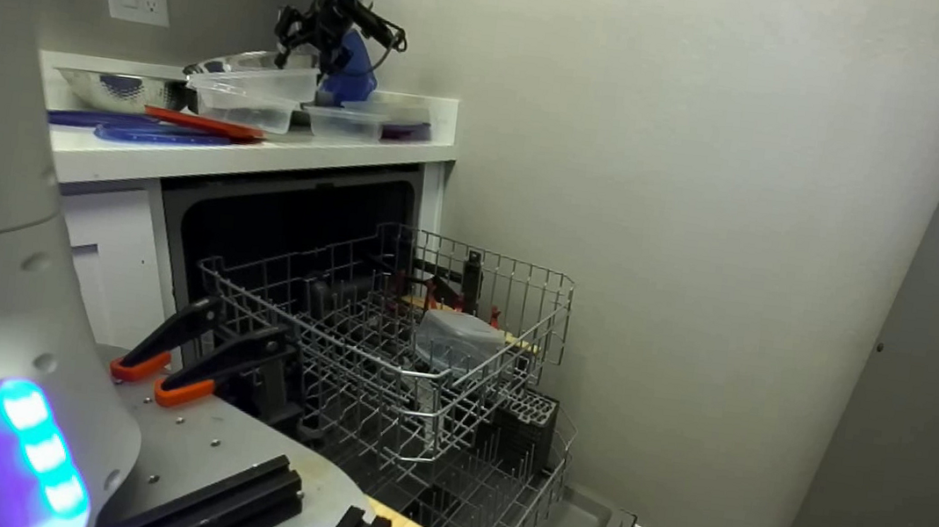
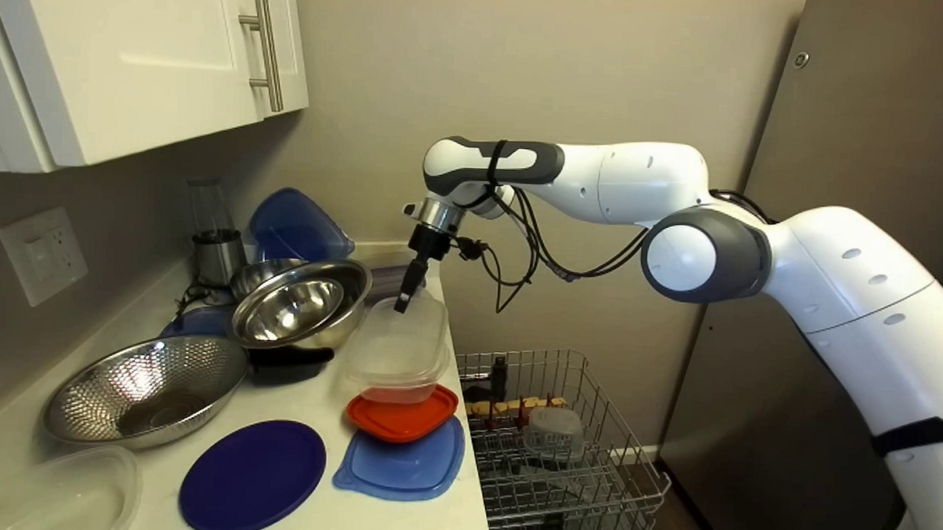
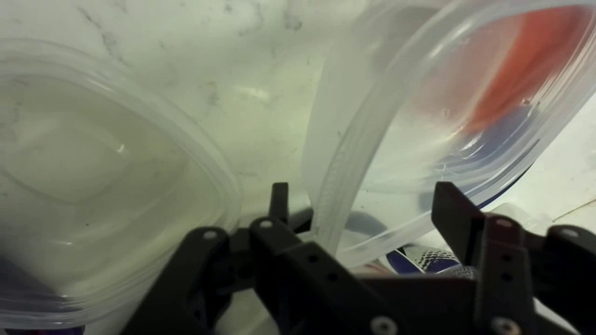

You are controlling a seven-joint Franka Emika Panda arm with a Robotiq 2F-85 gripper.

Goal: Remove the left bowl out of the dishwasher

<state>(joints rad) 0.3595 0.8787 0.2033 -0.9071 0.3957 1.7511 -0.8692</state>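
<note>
Above dishwasher point(image 1: 288, 225), translucent plastic bowl point(image 3: 419, 153), presumably left one, was seen ungripped, its rim straddled by gripper point(image 3: 362, 195), jaws wide; removal was judged done, only retreat was left.

White robot arm point(image 2: 680, 256) bent midway, black gripper point(image 3: 363, 200) angled downward, 2 fingers point(image 3: 455, 216) spread apart

Your jaws, dark and softly blurred at close range, face a greenish, glare-spotted countertop point(image 3: 260, 107) in the wrist view. Beside them in an exterior view, a steel bowl point(image 2: 293, 310) gleams brightly. Below them, the dishwasher cavity point(image 1: 288, 225) lies in deep shadow; status lights point(image 1: 43, 455), close together, glare cyan.
</note>
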